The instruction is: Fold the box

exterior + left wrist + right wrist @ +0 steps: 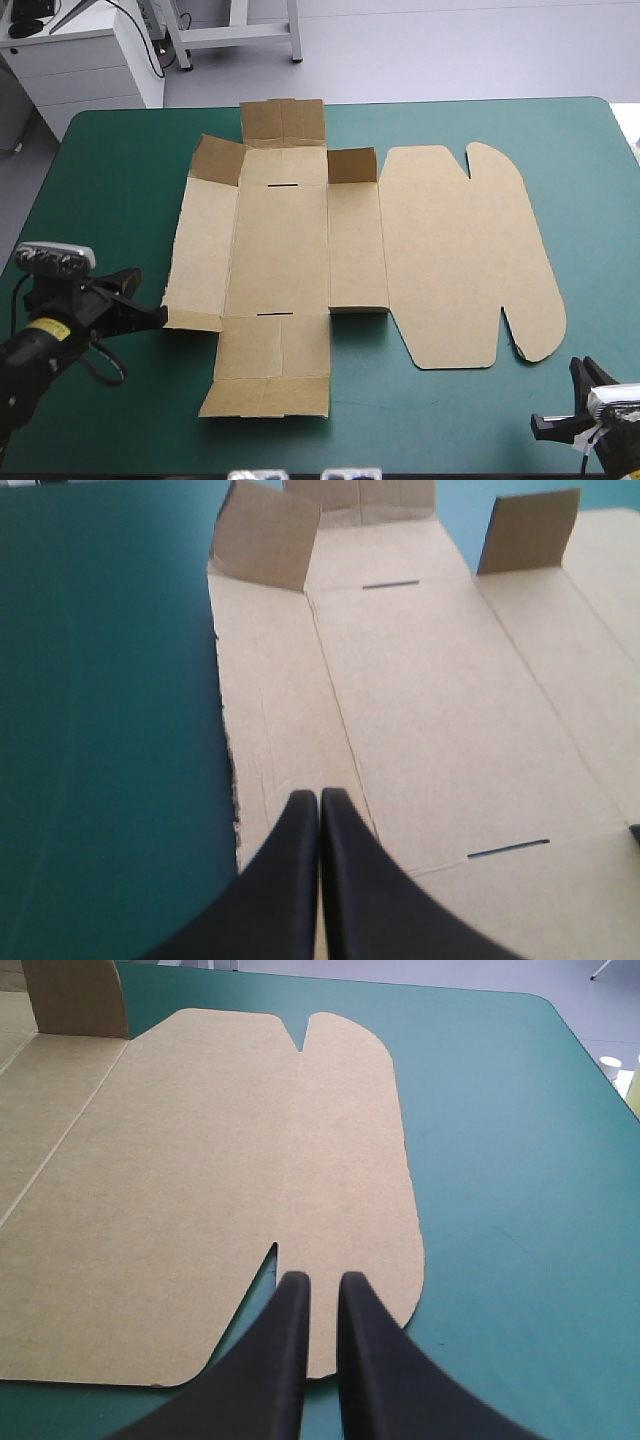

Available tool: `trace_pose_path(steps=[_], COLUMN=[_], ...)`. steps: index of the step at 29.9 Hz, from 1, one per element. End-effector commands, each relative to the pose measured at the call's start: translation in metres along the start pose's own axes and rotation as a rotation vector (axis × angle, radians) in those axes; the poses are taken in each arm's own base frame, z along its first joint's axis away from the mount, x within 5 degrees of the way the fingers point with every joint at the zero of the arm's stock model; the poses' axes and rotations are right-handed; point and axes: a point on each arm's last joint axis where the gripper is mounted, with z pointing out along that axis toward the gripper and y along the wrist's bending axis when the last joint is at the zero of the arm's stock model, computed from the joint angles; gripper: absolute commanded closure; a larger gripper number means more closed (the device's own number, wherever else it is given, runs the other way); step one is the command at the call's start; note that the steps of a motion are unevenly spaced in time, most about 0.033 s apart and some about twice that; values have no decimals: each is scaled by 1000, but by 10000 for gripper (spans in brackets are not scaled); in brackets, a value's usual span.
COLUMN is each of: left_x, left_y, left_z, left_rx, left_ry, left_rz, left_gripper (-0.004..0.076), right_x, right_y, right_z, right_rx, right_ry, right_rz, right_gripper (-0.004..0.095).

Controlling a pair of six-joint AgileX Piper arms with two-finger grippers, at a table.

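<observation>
the brown box [300, 240] lies nearly flat on the teal-green cover [110, 170], the left gripper [319, 796] clenched empty over its near left corner, the right gripper [324, 1282] slightly parted and empty by the lid [470, 260] — nudged with nothing pinning it, the sheet may slide instead of creasing.

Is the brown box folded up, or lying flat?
Mostly flat: the box lies spread on the teal-green cover, its lid panel flat; only small flaps at its far end stand up.
</observation>
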Motion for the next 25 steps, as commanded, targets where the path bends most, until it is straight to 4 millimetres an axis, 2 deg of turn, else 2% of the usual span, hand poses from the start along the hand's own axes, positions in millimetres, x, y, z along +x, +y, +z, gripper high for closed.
trace_pose_path(steps=[1,5,9,13,17,20,25], left_x=[-23,-31,-39,-43,-45,-43,-38], left_y=[6,11,17,40,67,87,106], left_z=[26,59,83,105,120,133,164], left_rx=[-7,6,9,40,164,194,237], left_ry=[96,228,286,345,356,427,555], left_rz=[-6,10,-18,-145,-299,-368,-441], left_gripper=[727,707,707,707,709,710,710], right_x=[-13,-13,-13,-13,-13,-13,-13], right_y=[-1,-1,-1,-1,-1,-1,-1], right_z=[-10,-10,-10,-10,-10,-10,-10], right_rx=[10,10,10,10,10,10,10], right_ry=[-121,-121,-121,-121,-121,-121,-121], right_rz=[-3,-3,-3,-3,-3,-3,-3], right_gripper=[820,820,820,820,820,820,820])
